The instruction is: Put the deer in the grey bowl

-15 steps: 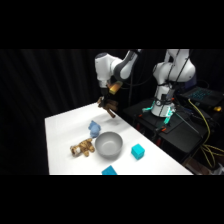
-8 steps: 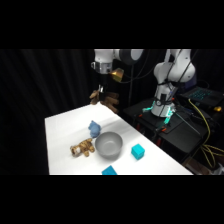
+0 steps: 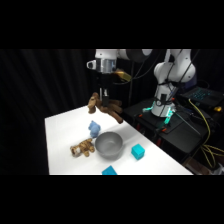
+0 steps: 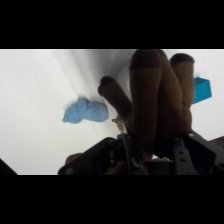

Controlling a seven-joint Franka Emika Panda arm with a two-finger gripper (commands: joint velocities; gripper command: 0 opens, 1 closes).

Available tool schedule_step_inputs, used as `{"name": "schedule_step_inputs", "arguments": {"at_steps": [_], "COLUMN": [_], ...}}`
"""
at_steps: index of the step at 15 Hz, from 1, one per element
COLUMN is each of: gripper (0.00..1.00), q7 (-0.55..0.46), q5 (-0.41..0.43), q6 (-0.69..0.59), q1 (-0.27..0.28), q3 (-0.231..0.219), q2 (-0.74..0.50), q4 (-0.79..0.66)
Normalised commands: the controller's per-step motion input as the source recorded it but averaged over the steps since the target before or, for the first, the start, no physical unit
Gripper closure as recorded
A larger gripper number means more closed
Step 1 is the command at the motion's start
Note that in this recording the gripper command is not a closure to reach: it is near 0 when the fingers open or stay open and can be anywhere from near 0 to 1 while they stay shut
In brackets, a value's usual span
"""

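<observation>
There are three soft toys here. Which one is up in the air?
The dark brown deer, hanging from the end effector above the table. The tan plush toy and small blue toy both lie on the table.

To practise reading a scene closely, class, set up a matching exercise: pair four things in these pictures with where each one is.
Things:
1. deer
2. grey bowl
3. tan plush toy
4. small blue toy

Places:
A. lying on the table against the bowl's side, away from the arm's base
B. hanging in the air from the end effector
C. standing empty on the table
D. on the table just behind the bowl

Pairs: 1-B, 2-C, 3-A, 4-D
</observation>
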Motion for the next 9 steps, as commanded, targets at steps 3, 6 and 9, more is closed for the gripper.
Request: {"name": "schedule_step_inputs", "arguments": {"at_steps": [3, 6, 9], "gripper": [0.18, 0.18, 0.18], "q7": [-0.52, -0.37, -0.3], "q5": [0.368, 0.265, 0.169], "q6": [0.2, 0.12, 0.06], "q1": [0.034, 0.052, 0.012], "q3": [0.096, 0.109, 0.059], "q2": [0.39, 0.42, 0.36], "q4": [0.26, 0.3, 0.24]}}
